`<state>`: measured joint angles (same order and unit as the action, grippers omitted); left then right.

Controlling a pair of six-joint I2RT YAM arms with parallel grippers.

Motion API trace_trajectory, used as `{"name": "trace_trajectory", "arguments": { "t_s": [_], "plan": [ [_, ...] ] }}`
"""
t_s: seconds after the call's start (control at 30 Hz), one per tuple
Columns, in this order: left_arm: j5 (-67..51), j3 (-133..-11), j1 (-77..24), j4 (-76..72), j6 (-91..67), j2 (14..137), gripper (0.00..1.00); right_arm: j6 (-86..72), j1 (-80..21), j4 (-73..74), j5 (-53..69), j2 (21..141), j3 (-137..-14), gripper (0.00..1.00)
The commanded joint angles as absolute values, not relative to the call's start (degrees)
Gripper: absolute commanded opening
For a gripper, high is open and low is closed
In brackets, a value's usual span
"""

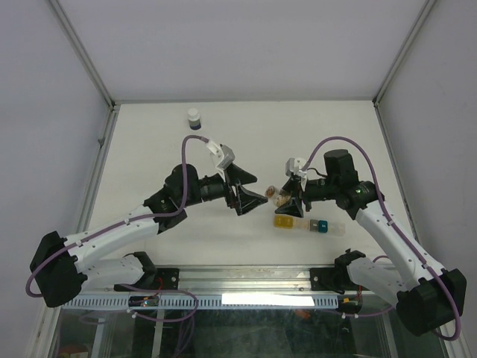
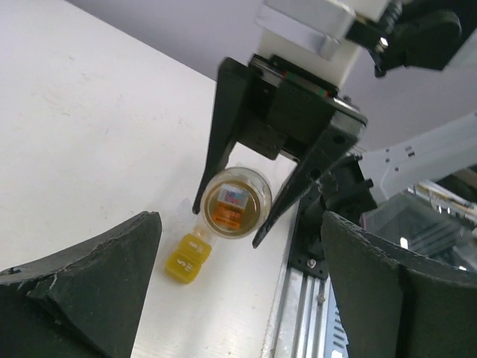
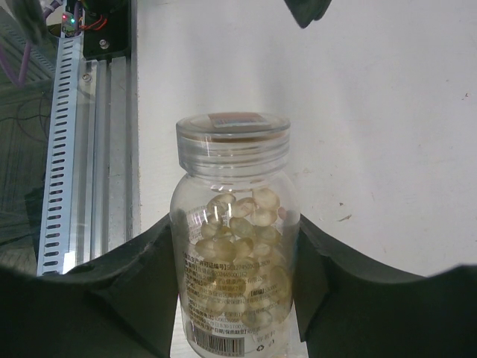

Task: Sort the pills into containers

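My right gripper (image 3: 235, 257) is shut on the small clear vial (image 3: 234, 224), holding it on its side above the table with its clear cap on. Pale tan pills (image 3: 242, 216) fill the vial. In the top view the vial (image 1: 275, 195) sticks out left of the right gripper (image 1: 291, 197). My left gripper (image 1: 261, 191) is open and empty, facing the vial's capped end (image 2: 236, 203) from a short way off. The containers (image 1: 302, 224) lie on the table just below the vial: yellow, clear, teal, clear. The yellow end (image 2: 188, 257) shows in the left wrist view.
A white-capped dark blue bottle (image 1: 194, 118) stands at the back left of the table (image 1: 149, 149). The metal rail (image 1: 246, 277) runs along the near edge, close to the containers. White walls enclose the table on three sides.
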<state>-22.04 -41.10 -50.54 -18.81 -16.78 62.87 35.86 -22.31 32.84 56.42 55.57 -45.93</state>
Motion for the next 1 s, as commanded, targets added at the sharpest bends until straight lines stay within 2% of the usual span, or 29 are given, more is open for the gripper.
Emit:
{"name": "trace_trajectory", "arguments": {
  "t_s": [0.0, 0.13, 0.47, 0.57, 0.73, 0.87, 0.97],
  "plan": [
    [-14.19, -47.27, -51.43, -13.29, -27.22, 63.81, 0.89, 35.33, -22.09, 30.32, 57.35, 55.2, -47.57, 0.0],
    [-11.83, -50.97, -52.9, -7.86, -26.65, 66.66, 0.86, 35.33, -22.14, 30.3, 57.3, 55.2, -47.64, 0.0],
    [-17.65, -55.11, -54.35, -6.83, -26.21, 71.96, 0.69, 35.33, -22.15, 30.32, 57.31, 55.19, -47.59, 0.0],
    [-19.62, -55.45, -54.49, -6.88, -26.15, 73.05, 0.59, 35.33, -22.13, 30.32, 57.37, 55.2, -47.59, 0.0],
    [-22.77, -55.9, -54.53, -6.88, -24.95, 74.62, 0.33, 35.25, -22.16, 30.32, 57.4, 55.11, -47.67, 0.0],
    [-29.99, -56.03, -54.49, -7.12, -17.37, 75.63, 0.26, 35.24, -22.13, 30.32, 57.5, 55.11, -47.63, 0.0],
    [-38.17, -55.58, -54.49, -6.88, -4.57, 76.3, 0.26, 35.24, -22.1, 30.32, 57.53, 55.04, -47.65, 0.0]
  ]
}}
